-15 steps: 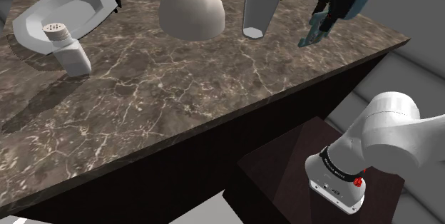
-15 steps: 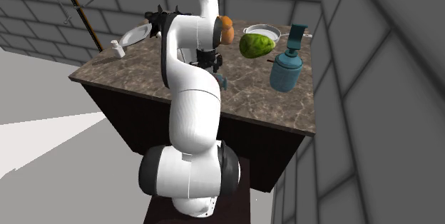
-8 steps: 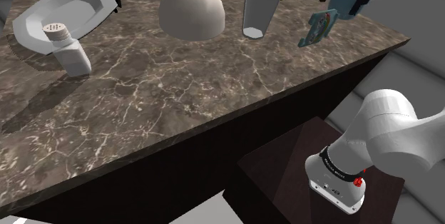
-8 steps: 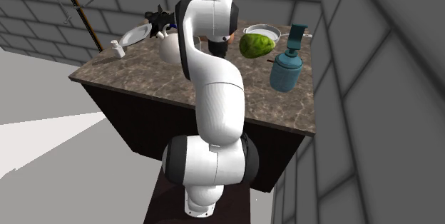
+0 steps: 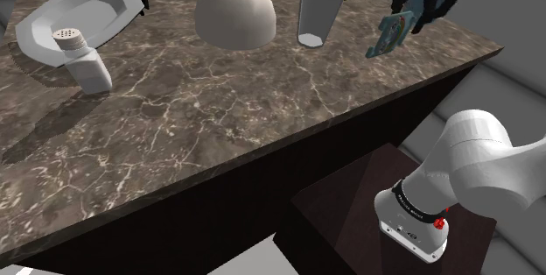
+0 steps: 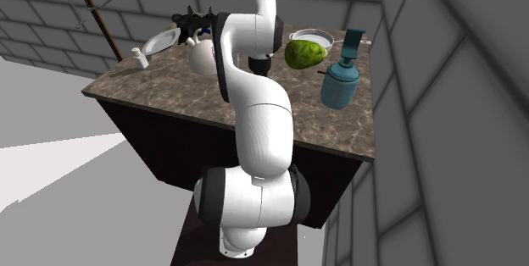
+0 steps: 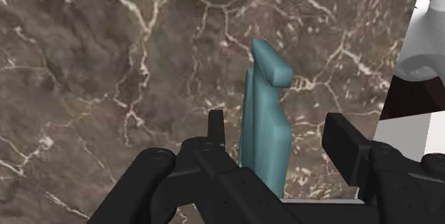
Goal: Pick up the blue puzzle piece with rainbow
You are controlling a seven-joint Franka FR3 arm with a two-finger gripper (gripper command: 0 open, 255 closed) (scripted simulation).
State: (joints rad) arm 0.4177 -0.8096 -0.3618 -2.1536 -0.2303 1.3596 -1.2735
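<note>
Teal-blue puzzle pc [image 5: 389,35] on edge, tilted (multicolour face), near counter [image 5: 219,116] corner.

No text, label, brand, number or sign is legible in any view. The dark band [image 5: 409,203] round the arm's lowest joint, at the shoulder view's lower right, bears faint pale marks, too small to read.

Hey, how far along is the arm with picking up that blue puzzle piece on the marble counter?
Done: the gripper is lined up over the blue puzzle piece, which stands on edge on the counter. In hand: the piece is still below the open fingers, so nothing is gripped. Left: lowering the gripper, closing on it and lifting it off.
</note>
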